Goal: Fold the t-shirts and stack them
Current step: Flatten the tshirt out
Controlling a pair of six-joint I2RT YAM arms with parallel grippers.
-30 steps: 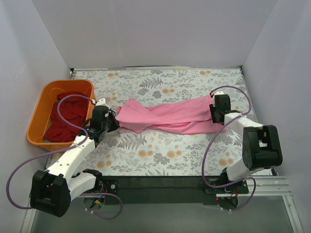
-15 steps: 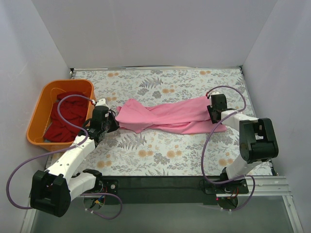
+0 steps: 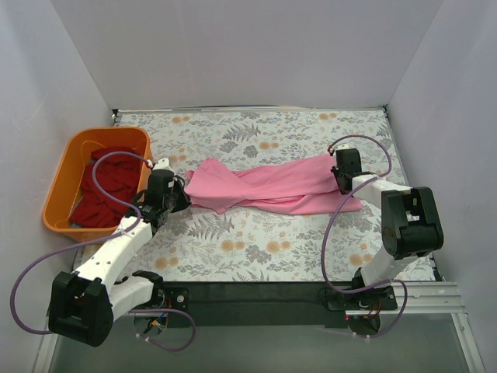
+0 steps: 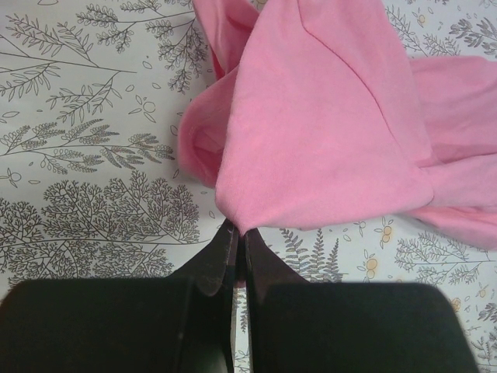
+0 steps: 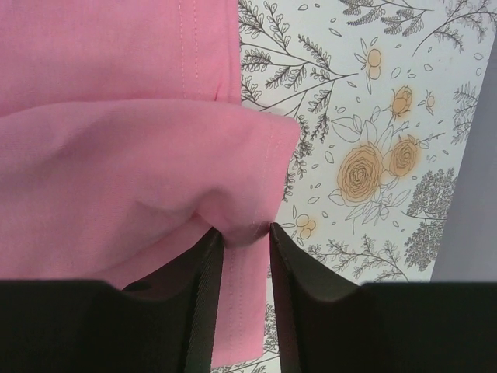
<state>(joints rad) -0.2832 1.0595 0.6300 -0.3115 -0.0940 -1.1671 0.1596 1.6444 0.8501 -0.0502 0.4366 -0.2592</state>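
Observation:
The bright pink t-shirt (image 3: 272,185) lies stretched in a rumpled band across the middle of the flowered table. My left gripper (image 3: 183,197) is at its left end, jaws shut on a pinch of the shirt's edge (image 4: 241,221). My right gripper (image 3: 342,183) is at its right end, jaws closing onto a bunched fold of hem (image 5: 247,225), with more pink cloth (image 5: 116,155) lying flat below. Dark red t-shirts (image 3: 105,190) lie piled in the orange basket at the left.
The orange plastic basket (image 3: 58,194) stands at the table's left edge, beside the left arm. White walls close in the table at the back and both sides; the right wall is close to the right gripper. A black strip runs along the near edge.
The right gripper has shifted slightly left and toward the back at the shirt's right end. The left arm and the shirt's left end have stayed put.

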